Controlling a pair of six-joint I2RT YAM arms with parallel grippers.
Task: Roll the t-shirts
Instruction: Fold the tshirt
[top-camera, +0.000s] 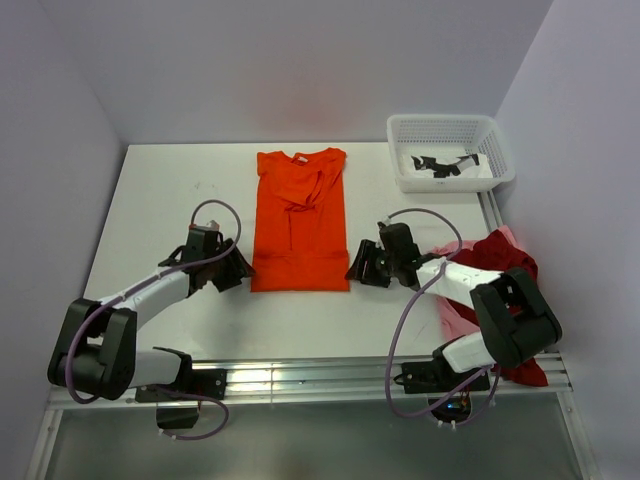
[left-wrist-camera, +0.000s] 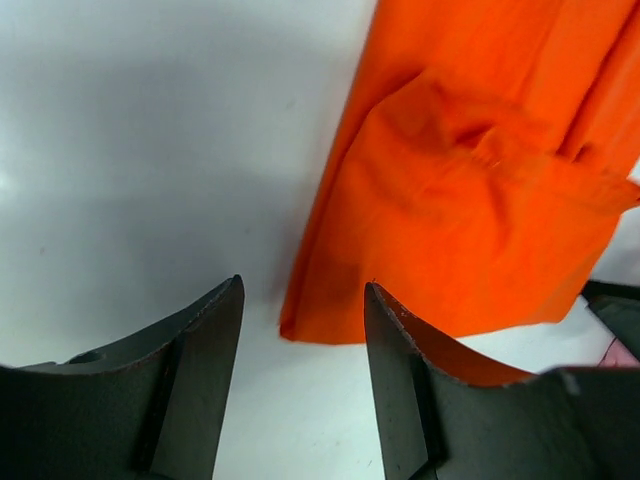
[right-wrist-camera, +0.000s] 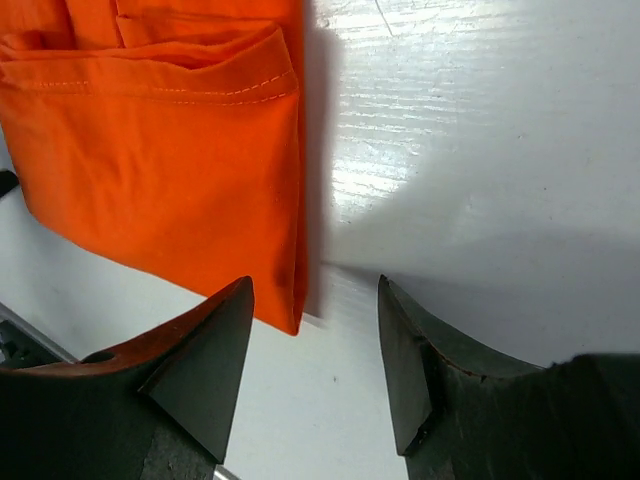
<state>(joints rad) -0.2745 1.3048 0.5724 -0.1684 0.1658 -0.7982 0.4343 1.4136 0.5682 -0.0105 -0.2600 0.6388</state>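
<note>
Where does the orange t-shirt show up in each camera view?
Top external: the orange t-shirt lies flat mid-table, collar at the far end.
Left wrist: the orange t-shirt fills the upper right, one hem corner low centre.
Right wrist: the orange t-shirt fills the upper left, one hem corner low centre.
Shared landmark: the white table, bare beside the hem in all three.
</note>
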